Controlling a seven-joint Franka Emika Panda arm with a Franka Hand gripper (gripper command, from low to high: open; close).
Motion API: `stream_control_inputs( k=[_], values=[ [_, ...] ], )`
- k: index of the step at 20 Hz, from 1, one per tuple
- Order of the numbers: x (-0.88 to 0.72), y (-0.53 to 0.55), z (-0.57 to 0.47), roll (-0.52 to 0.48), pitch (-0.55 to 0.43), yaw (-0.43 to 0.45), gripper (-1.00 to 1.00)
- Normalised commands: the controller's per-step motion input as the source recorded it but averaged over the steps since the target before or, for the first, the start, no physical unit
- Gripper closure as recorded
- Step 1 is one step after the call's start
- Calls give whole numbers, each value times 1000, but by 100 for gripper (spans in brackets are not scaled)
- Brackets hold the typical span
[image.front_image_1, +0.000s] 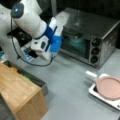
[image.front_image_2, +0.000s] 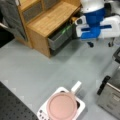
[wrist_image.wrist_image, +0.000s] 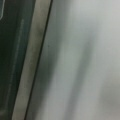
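Note:
My gripper (image.front_image_1: 55, 47) hangs on the white and blue wrist just left of the toaster oven (image.front_image_1: 87, 35), close to its glass door and above the grey table. In a front view from the opposite side the gripper (image.front_image_2: 100, 37) sits at the top right, beside the wooden cabinet (image.front_image_2: 50, 20). Nothing shows between its fingers. The wrist view holds only the oven's dark glass (wrist_image.wrist_image: 12, 50), its metal frame (wrist_image.wrist_image: 32, 62) and bare grey table; no fingers appear there.
A pink pan (image.front_image_1: 110, 87) with a white handle rests on a white hotplate (image.front_image_2: 80, 107) at a front view's right. A wooden cabinet (image.front_image_1: 20, 92) with a grey bin (image.front_image_2: 60, 37) stands opposite. A black cable (image.front_image_1: 27, 60) loops under the arm.

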Motion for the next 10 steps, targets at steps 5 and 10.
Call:
stream_control_inputs(
  k=[5, 10],
  values=[
    [27, 124, 208, -76, 92, 8, -100],
    [11, 161, 288, -137, 126, 41, -100]
  ],
)
